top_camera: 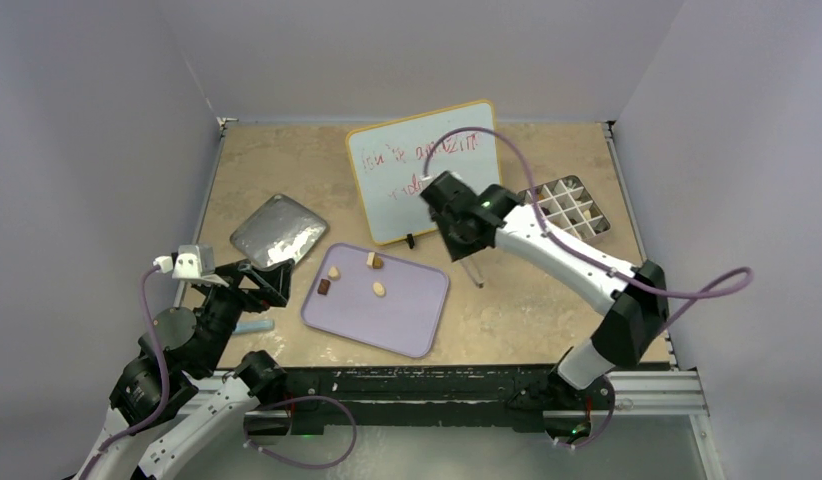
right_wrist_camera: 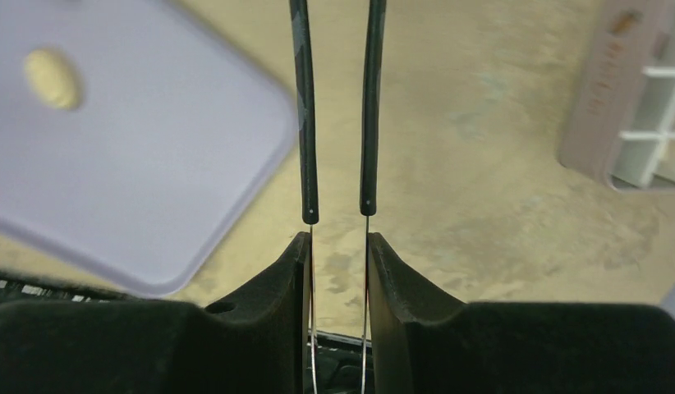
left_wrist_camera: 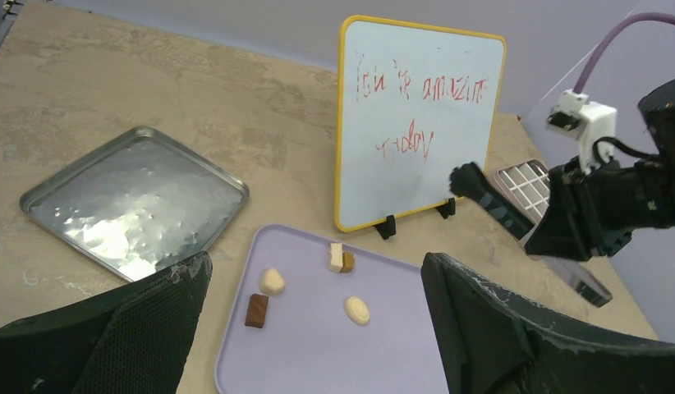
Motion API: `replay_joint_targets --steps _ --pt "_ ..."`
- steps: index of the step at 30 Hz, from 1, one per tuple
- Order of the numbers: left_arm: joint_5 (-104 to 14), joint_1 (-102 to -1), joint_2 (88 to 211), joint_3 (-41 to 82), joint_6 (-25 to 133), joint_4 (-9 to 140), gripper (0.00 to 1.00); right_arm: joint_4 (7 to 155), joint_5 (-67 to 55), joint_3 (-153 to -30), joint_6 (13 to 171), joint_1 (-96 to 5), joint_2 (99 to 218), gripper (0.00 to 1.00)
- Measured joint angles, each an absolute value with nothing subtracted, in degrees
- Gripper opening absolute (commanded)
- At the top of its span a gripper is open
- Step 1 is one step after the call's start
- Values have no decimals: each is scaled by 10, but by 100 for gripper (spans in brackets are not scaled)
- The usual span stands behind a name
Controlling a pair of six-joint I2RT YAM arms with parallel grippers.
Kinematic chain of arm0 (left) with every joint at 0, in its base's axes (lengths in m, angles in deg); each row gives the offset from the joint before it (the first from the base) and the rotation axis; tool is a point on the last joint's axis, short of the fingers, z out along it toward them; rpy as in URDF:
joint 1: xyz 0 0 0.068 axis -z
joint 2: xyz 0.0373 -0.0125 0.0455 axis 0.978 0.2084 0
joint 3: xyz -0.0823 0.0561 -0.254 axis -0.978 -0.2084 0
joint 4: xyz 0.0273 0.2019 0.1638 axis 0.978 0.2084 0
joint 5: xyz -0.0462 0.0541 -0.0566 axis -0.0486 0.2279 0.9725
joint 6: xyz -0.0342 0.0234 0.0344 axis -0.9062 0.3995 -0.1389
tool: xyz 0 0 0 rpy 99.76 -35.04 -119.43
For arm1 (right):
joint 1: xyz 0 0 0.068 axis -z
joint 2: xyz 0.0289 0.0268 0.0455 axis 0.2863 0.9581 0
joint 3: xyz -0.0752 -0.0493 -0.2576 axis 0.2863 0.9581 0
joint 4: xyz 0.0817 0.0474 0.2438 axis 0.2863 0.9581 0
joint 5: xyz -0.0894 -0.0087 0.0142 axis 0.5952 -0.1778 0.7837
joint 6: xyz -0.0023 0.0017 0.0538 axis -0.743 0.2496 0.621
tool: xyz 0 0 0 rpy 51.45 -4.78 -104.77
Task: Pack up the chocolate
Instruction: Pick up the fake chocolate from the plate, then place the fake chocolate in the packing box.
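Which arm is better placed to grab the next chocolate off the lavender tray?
Left. The left gripper sits open at the lavender tray edge facing the chocolates; the right gripper holds tweezers beyond it.

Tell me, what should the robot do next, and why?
Probably move the right gripper on right to the gridded box and release there. Its tweezer-like tips seem to hold a small dark piece over bare table, four candies remain on the tray, and the gridded box still has open cells.

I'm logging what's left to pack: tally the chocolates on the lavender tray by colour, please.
Dark brown: 1
Cream: 2
Cream-and-tan, two-tone: 1
Total: 4 on the tray
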State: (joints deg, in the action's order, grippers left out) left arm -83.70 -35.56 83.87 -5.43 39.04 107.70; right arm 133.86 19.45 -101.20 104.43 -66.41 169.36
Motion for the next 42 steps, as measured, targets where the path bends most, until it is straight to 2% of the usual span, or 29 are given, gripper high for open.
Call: replay_joint_targets --steps 9,18,31,37,42 --pt "-837 -356 841 -54 390 1077 98 1337 217 -978 1012 -423 1628 21" --pt "-837 -356 841 -54 390 1077 98 1302 184 -983 968 -231 1672 24" --pt "-836 -356 842 -54 390 1077 98 1256 124 -988 947 -168 1745 25" --pt "-836 -356 844 -54 391 1077 98 1244 119 -995 944 -168 1766 34" --pt "-836 -356 844 -54 390 1077 98 1244 118 -999 942 -168 1767 37"
